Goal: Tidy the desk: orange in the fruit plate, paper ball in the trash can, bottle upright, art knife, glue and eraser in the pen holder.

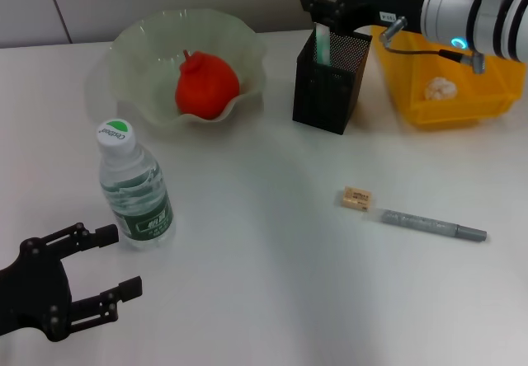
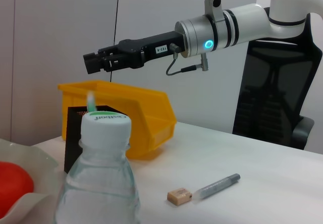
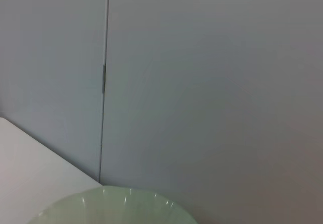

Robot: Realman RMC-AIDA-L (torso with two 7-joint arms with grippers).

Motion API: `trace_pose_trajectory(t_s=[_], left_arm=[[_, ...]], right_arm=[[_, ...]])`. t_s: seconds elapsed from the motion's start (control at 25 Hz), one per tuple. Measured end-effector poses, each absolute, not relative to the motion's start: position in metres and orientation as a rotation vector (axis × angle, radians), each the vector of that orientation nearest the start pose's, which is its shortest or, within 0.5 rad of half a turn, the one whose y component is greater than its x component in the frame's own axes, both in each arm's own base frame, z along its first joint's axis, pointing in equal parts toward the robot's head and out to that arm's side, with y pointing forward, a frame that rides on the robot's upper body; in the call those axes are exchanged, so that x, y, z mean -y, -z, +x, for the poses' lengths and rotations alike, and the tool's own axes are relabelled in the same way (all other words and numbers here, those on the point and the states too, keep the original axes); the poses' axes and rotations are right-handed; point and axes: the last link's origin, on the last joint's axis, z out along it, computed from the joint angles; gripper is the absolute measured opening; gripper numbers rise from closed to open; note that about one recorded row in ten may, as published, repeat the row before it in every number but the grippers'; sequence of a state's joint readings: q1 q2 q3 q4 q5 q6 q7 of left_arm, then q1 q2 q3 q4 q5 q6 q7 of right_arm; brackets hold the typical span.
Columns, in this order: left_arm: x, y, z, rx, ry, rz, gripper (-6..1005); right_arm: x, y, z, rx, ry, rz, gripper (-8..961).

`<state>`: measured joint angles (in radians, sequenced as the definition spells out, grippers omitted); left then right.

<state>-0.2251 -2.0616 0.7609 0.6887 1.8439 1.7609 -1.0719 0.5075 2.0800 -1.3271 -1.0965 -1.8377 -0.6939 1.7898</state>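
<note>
While the right pincer [image 1: 318, 5] hovers above the pen holder [image 1: 330, 77], glue [image 1: 322, 43] stands inside.

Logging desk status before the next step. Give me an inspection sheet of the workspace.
Surface: white desk, dry.
Job's things: orange in pale green wavy fruit plate; clear plastic water bottle upright; green-white glue stick in black mesh pen holder; beige eraser and grey art knife lying on desk; white paper ball in yellow bin.
Clutter: nothing seen.
Grippers: left gripper open near bottle; right gripper above pen holder.
Cables: grey cable at right wrist.
Surroundings: grey wall panels, black chair.
</note>
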Motion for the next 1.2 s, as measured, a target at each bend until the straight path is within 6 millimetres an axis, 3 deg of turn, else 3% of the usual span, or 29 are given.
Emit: trace_pose_trajectory(t_s=[0.2, 0.32, 0.56, 0.84, 1.0, 1.2], left_arm=[[-0.234, -0.014, -0.313, 0.429, 0.823, -2.69, 770], [-0.233, -0.014, -0.313, 0.43, 0.822, -2.69, 770], [-0.233, -0.015, -0.314, 0.425, 0.821, -2.69, 770], [-0.234, -0.015, -0.313, 0.419, 0.821, -2.691, 770], [-0.234, -0.015, -0.313, 0.42, 0.821, -2.691, 770], [-0.234, -0.014, -0.312, 0.424, 0.823, -2.692, 770]], right_arm=[[-0.424, -0.021, 0.172, -0.444, -0.453, -2.258, 404], [-0.418, -0.03, 0.165, -0.448, -0.474, -2.272, 566], [-0.4, -0.053, 0.147, -0.481, -0.427, -2.323, 565], [-0.38, -0.064, 0.122, -0.578, -0.08, -2.403, 565], [-0.372, -0.056, 0.115, -0.637, 0.179, -2.504, 565], [-0.371, -0.038, 0.122, -0.696, 0.426, -2.59, 566]])
